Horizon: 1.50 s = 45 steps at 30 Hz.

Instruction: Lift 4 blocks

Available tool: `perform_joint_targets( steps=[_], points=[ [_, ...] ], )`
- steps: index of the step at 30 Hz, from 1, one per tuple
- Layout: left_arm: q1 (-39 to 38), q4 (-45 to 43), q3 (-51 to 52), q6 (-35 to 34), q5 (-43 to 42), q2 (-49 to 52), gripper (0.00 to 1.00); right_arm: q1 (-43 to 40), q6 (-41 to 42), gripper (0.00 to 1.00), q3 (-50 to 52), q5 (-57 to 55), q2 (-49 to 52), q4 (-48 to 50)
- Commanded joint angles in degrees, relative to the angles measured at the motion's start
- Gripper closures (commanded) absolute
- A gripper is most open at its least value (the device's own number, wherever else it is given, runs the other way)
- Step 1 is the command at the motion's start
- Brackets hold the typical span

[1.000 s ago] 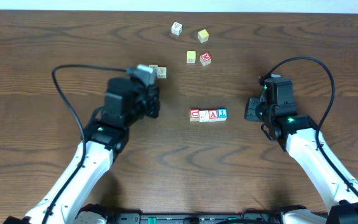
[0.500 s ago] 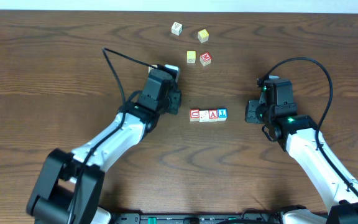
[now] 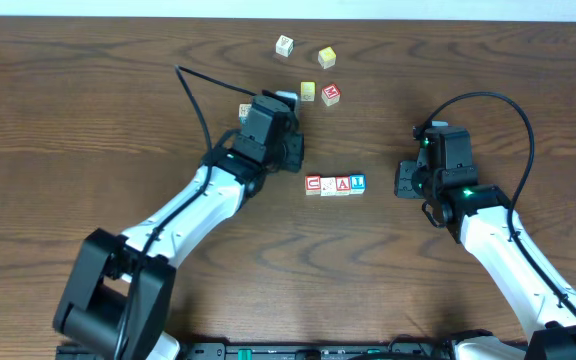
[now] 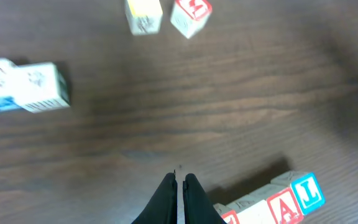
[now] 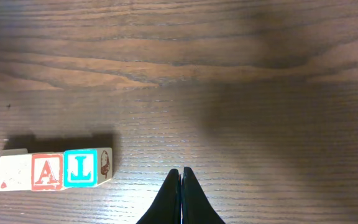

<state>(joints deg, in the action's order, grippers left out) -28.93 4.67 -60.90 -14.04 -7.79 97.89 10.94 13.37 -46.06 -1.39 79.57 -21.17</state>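
Left gripper (image 4: 179, 180) has swung near the 4 blocks (image 3: 334, 184), pressed together like the right gripper (image 5: 180, 174). I'd squeeze the row's ends squarely

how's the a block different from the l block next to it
The A block is lettered and framed in red; the L block is blue. The L block has one side free; the A block has neighbours on both sides. Both look the same size, lie flat and touch each other.

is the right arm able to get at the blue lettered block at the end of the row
Probably yes: only bare table lies between the right gripper and the blue-lettered block, though its jaws are shut.
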Motion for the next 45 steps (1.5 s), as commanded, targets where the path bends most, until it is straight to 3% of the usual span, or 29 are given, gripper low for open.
perform_joint_targets(
  steps=[1,23,45],
  points=[
    [-1.7,0.2,-1.3,-2.6,-1.0,1.8,0.93,-0.5,-0.6,0.99,-1.1,-0.7,-0.5,0.1],
    [-4.0,4.2,-1.2,-2.8,-1.2,4.5,0.93,-0.5,-0.6,0.99,-1.1,-0.7,-0.5,-0.1],
    [-4.0,0.8,-1.2,-3.2,-2.3,9.9,0.93,-0.5,-0.6,0.99,-1.1,-0.7,-0.5,-0.1]
  ],
)
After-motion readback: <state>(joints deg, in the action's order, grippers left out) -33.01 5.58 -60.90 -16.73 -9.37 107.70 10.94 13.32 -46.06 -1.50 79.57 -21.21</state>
